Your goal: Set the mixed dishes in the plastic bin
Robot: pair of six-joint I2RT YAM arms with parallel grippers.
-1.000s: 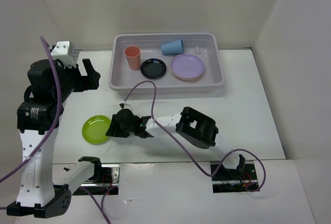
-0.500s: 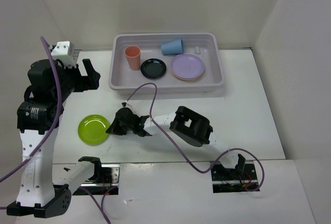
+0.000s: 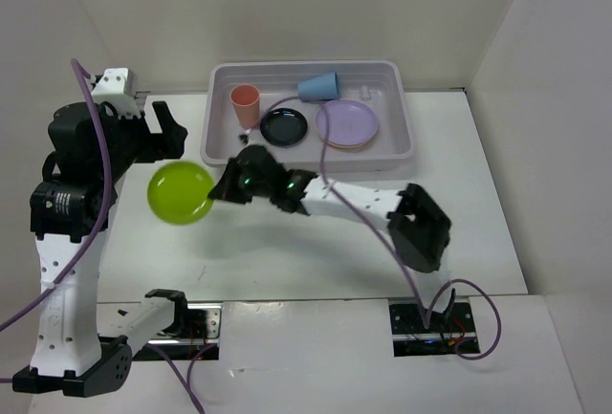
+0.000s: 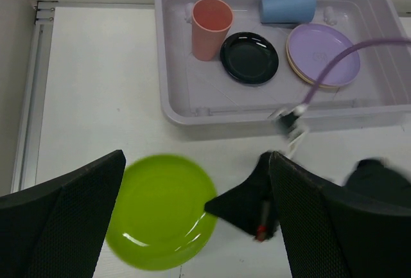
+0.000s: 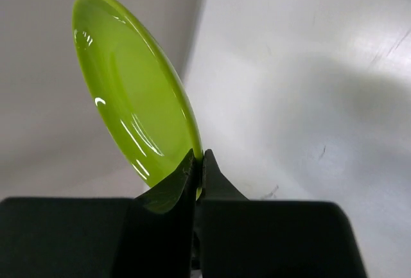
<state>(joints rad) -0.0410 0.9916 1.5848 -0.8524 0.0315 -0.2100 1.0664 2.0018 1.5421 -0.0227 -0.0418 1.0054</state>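
Four round plates are showing: one lime green plate (image 3: 180, 193), one small black plate (image 3: 284, 126), one lavender plate (image 3: 346, 122) and one pale orange plate (image 4: 318, 87) peeking out beneath it. Two cups are showing: one blue cup (image 3: 318, 86), one salmon-pink cup (image 3: 246, 105). One plastic bin (image 3: 306, 160) is showing.

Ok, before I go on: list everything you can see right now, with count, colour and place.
plastic bin: one, pale grey-lavender, far centre of the table
salmon-pink cup: one, upright, left end of the bin
blue cup: one, on its side, by the bin's far wall
black plate: one, small, in the bin beside the pink cup
lavender plate: one, right part of the bin
pale orange plate: one, only its edge shows under the lavender plate
lime green plate: one, tilted, left of the bin
right end effector: shut on the green plate's rim
left end effector: open, holding nothing, raised at the left
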